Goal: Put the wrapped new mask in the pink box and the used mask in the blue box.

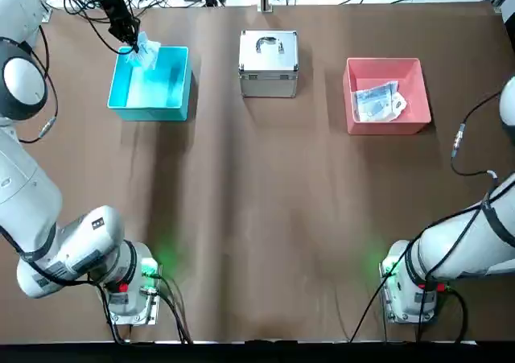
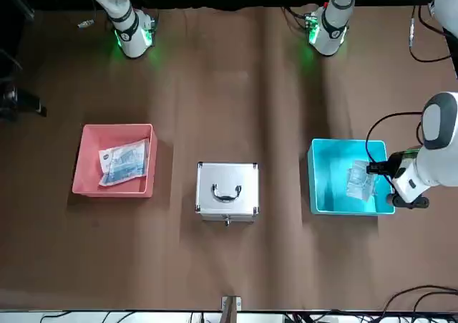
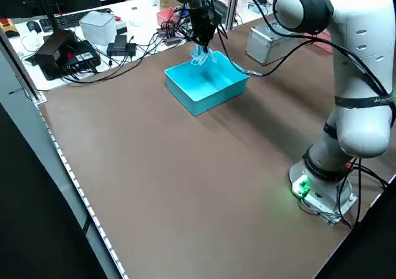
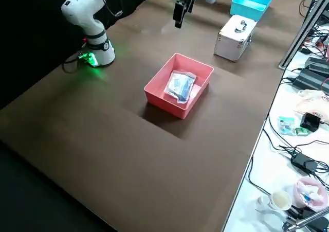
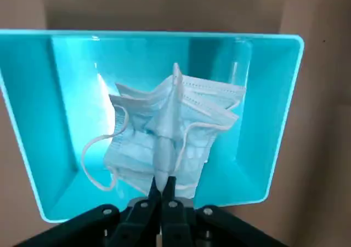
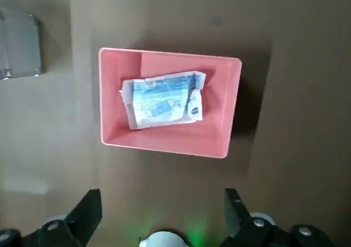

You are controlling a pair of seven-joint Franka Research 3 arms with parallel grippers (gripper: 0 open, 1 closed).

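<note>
Left gripper, my jaws clamped on used mask over blue box, right gripper above table, jaws apart, wrapped new mask (print showing) in pink box.

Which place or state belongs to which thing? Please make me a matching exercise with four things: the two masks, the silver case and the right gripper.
1. wrapped new mask
2. used mask
3. silver case
4. right gripper

A. between the two boxes
B. open, holding nothing
C. inside the pink box
D. pinched by the left gripper over the blue box

Pairs: 1-C, 2-D, 3-A, 4-B
</note>
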